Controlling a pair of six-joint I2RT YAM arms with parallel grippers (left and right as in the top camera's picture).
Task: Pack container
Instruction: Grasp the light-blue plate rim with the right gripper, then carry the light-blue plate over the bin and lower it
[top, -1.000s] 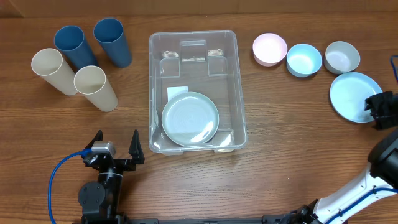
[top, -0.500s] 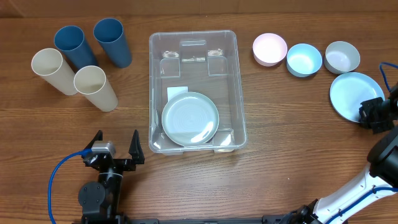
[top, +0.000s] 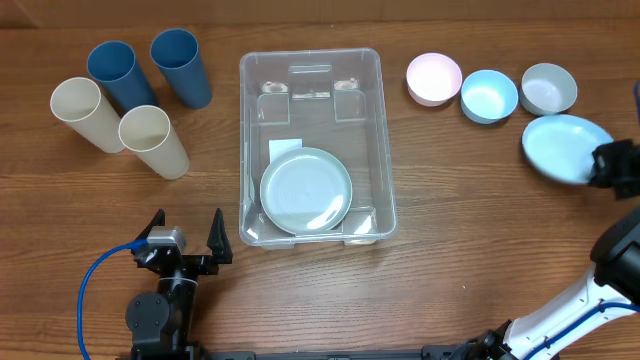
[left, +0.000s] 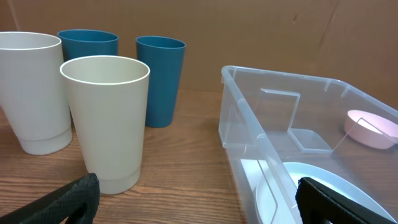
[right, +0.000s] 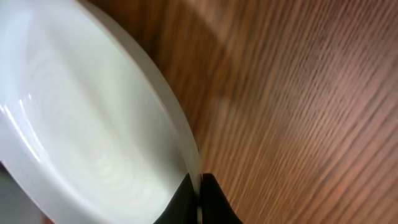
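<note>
The container (top: 312, 108), a large clear bin, stands mid-table with one pale green plate (top: 306, 190) lying in its near end. At the right edge my right gripper (top: 601, 165) is shut on the rim of a light blue plate (top: 558, 148), which is tilted off the wood. In the right wrist view the black fingertips of that gripper (right: 199, 182) pinch the plate's (right: 81, 124) thin edge. My left gripper (top: 187, 222) stands wide open near the table's front, left of the bin, with nothing in it. Its wrist view shows the gripper (left: 196, 202) facing the cups.
Two blue cups (top: 120, 75) (top: 182, 65) and two cream cups (top: 88, 113) (top: 153, 140) stand at the back left. A pink bowl (top: 434, 78), a light blue bowl (top: 489, 96) and a grey bowl (top: 550, 90) sit in a row at the back right.
My right gripper has shut on the light blue plate's rim, and the plate has tipped up and shifted a little toward the bowls. The left arm has not moved.
</note>
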